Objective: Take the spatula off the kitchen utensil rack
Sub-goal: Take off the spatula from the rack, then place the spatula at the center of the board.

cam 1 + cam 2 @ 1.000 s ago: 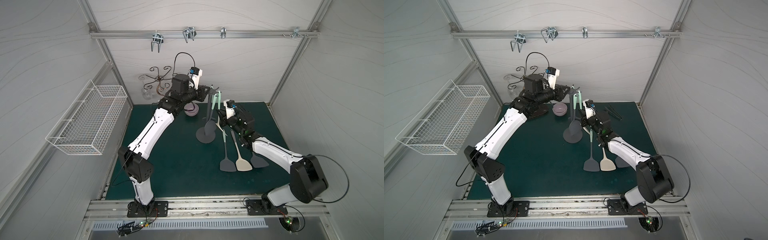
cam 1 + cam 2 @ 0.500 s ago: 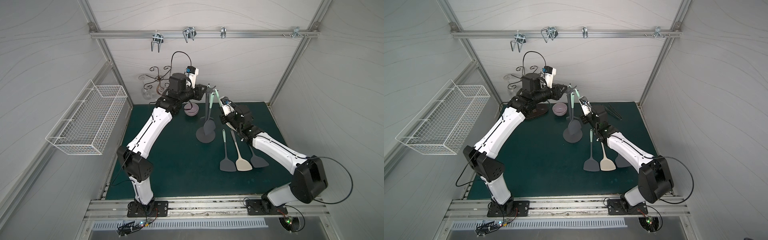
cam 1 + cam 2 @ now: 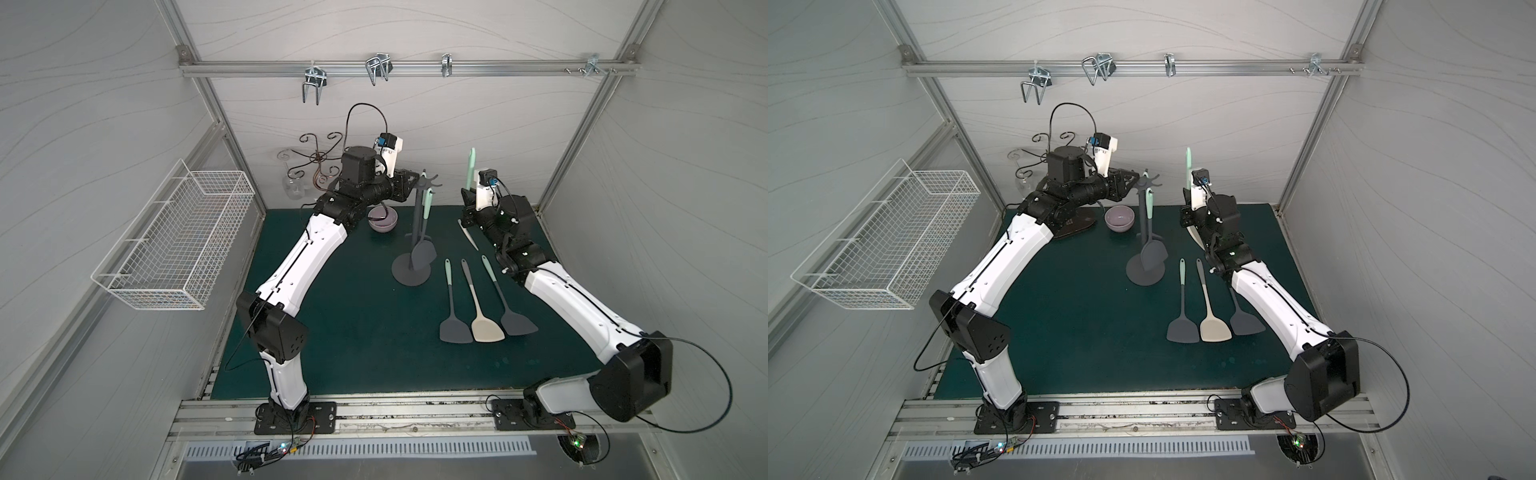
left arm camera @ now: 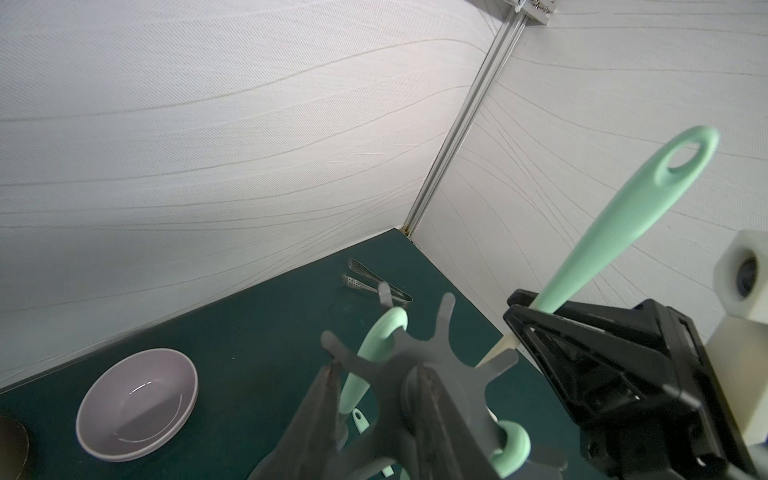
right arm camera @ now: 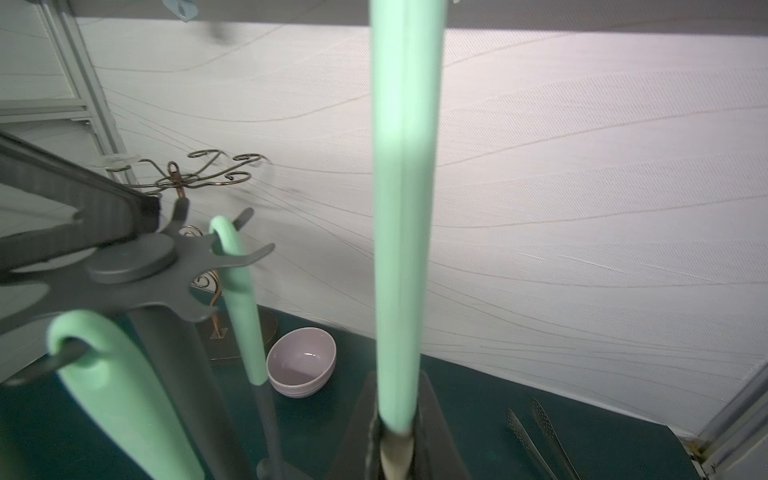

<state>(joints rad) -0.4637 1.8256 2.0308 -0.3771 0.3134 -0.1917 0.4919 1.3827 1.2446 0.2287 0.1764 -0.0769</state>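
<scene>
A: What has the right hand (image 3: 467,198) got?

B: It is clamped on the spatula (image 3: 470,166), right where the mint handle meets the cream blade. The handle stands upright above the hand and the blade points down below it.

A: Where is the spatula compared with the rack (image 3: 417,226)?

B: Off it. It is held clear of the hooks, on the robot's right of the rack, towards the back of the surface (image 3: 332,332). I cannot tell whether the blade tip touches the surface.

A: And the left hand (image 3: 415,185)?

B: It is open at the rack's star-shaped top. In the left wrist view one finger overlaps the hub and the other is off to its left.

A: Is anything hanging there?

B: Two hanging utensils (image 5: 239,299) with mint handles, each on its own hook. In both top views a grey blade shows low beside the pole.

A: What lies further out?

B: Three loose spatulas (image 3: 486,330) lie side by side on the surface near the rack's base, coloured grey, cream and grey. A lilac bowl (image 3: 382,218) sits on the robot's left of the rack, and tongs (image 4: 374,282) lie in the back corner. A bronze wire stand (image 3: 318,158) rises behind the left arm, and a white wire basket (image 3: 174,237) hangs on the side wall.
</scene>
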